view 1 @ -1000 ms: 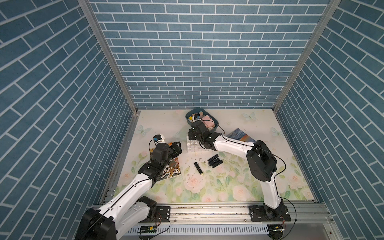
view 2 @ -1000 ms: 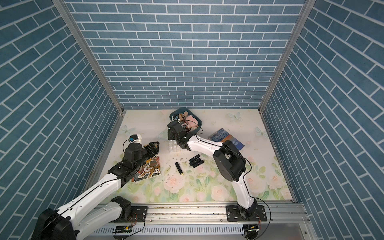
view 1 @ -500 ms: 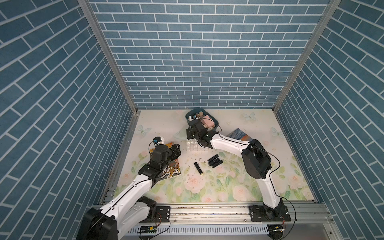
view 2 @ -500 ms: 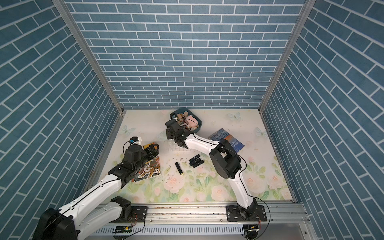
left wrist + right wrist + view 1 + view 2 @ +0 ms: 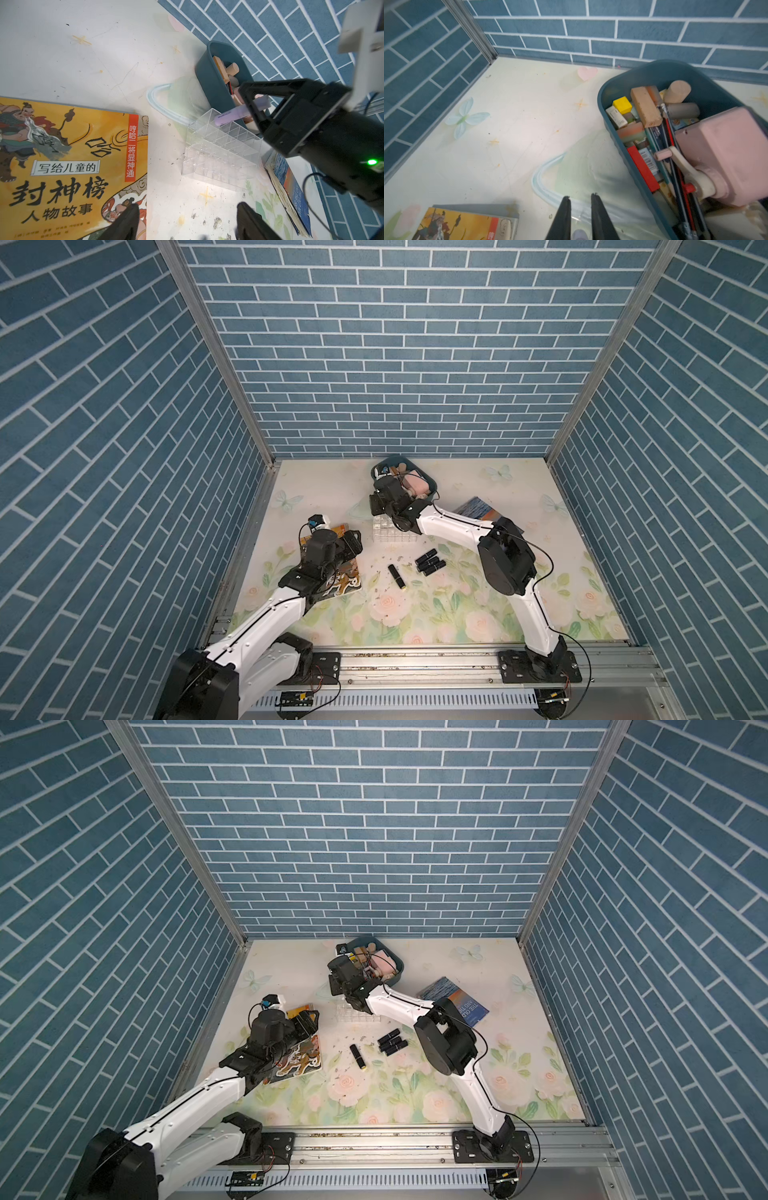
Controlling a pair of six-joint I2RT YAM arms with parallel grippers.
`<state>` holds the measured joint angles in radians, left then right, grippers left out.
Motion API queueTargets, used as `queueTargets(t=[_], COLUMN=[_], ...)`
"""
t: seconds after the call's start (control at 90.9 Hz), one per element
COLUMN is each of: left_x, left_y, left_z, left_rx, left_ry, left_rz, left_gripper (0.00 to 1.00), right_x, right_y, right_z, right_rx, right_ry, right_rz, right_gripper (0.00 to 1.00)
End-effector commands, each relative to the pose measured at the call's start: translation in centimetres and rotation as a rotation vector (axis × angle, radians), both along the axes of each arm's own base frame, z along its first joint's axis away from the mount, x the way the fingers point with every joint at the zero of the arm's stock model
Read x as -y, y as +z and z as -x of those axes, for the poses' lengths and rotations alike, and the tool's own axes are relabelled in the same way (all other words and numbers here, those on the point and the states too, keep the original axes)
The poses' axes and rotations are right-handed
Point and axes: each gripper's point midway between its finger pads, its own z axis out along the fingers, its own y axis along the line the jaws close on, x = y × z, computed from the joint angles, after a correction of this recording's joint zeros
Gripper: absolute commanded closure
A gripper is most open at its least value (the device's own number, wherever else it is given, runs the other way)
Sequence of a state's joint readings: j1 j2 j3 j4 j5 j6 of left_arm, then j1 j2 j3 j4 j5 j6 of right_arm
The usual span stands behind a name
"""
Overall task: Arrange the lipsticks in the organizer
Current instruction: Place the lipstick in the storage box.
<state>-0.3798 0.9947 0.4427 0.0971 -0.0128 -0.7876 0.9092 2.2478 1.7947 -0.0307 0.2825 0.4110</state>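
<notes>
only the left wrist view shows the right gripper (image 5: 253, 110) clamped on the slim pale lilac lipstick tube (image 5: 228, 117) over a corner cell of the clear acrylic grid organizer (image 5: 220, 153). the left gripper (image 5: 187, 226) has its jaws apart. four black lipstick tubes (image 5: 430, 565) lie near the organizer on the floral tabletop (image 5: 457, 614), blue brick walls (image 5: 395, 364) around.

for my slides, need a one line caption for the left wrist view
Right gripper holding a lilac lipstick tilted over the clear organizer, with a picture book and a blue tray nearby

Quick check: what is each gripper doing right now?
Left gripper: open, holding nothing.
Right gripper: closed on the pale lilac lipstick.
</notes>
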Motion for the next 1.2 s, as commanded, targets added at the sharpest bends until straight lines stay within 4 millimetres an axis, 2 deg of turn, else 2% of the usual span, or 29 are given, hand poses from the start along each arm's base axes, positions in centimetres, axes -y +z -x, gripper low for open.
queueTargets(t=[0.0,0.231,0.363,0.572,1.045,1.188], left_x=[-0.3,-0.3,-0.2,-0.4,-0.4,-0.3], left_y=[-0.2,-0.3,-0.7,0.1,-0.5,-0.6], left_z=[-0.1,0.1,0.2,0.3,0.6,0.6], left_rx=[0.010,0.013,0.003,0.020,0.010,0.006], left_ry=[-0.004,-0.007,-0.011,-0.004,-0.006,-0.007], left_rz=[-0.013,-0.004,0.000,0.007,0.012,0.017], left_gripper=[0.22,0.22,0.22,0.23,0.23,0.23], right_x=[-0.2,0.0,-0.3,-0.6,-1.2,-1.0], right_y=[-1.9,-3.5,-3.5,-3.3,-3.3,-4.2], right_z=[-0.3,0.0,0.1,0.5,1.3,1.3], right_rx=[-0.015,-0.042,-0.047,-0.057,-0.077,-0.085], right_ry=[0.012,0.017,0.026,0.043,0.064,0.059], right_rz=[0.040,0.074,0.086,0.071,0.071,0.100], right_gripper=[1.00,1.00,1.00,0.99,0.98,0.98])
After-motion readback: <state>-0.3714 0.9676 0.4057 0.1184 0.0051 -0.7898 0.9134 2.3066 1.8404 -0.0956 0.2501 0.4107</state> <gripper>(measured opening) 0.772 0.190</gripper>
